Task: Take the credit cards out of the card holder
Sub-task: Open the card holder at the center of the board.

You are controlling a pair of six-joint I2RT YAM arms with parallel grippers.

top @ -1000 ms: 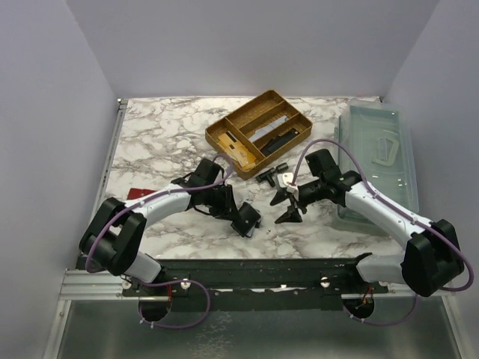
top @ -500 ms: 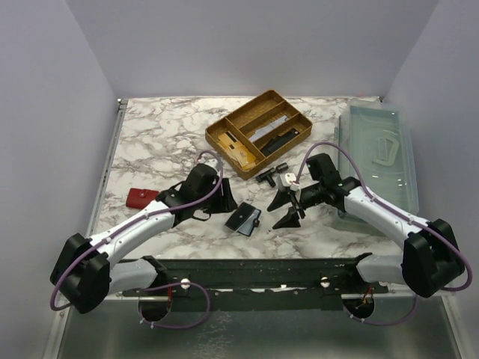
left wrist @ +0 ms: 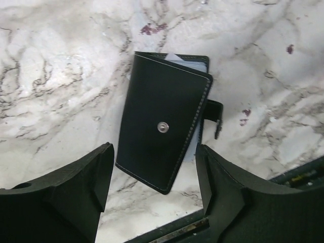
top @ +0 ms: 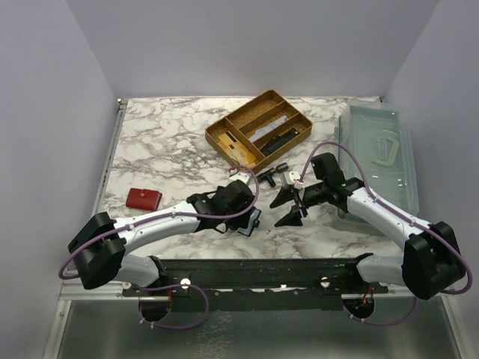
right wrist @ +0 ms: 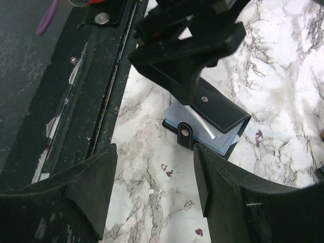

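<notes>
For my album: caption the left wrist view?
Open left gripper hovers over the black card holder on the marble table, pale cards peeking out.

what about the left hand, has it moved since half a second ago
Yes: the left hand swung right, away from the red pouch, to above the card holder.

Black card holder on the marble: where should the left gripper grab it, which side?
Likely from straight above, pinching the two long edges of the card holder at the end away from the peeking credit cards, clear of the strap tab. It lies flat, and the open left gripper lines up over that end.
</notes>
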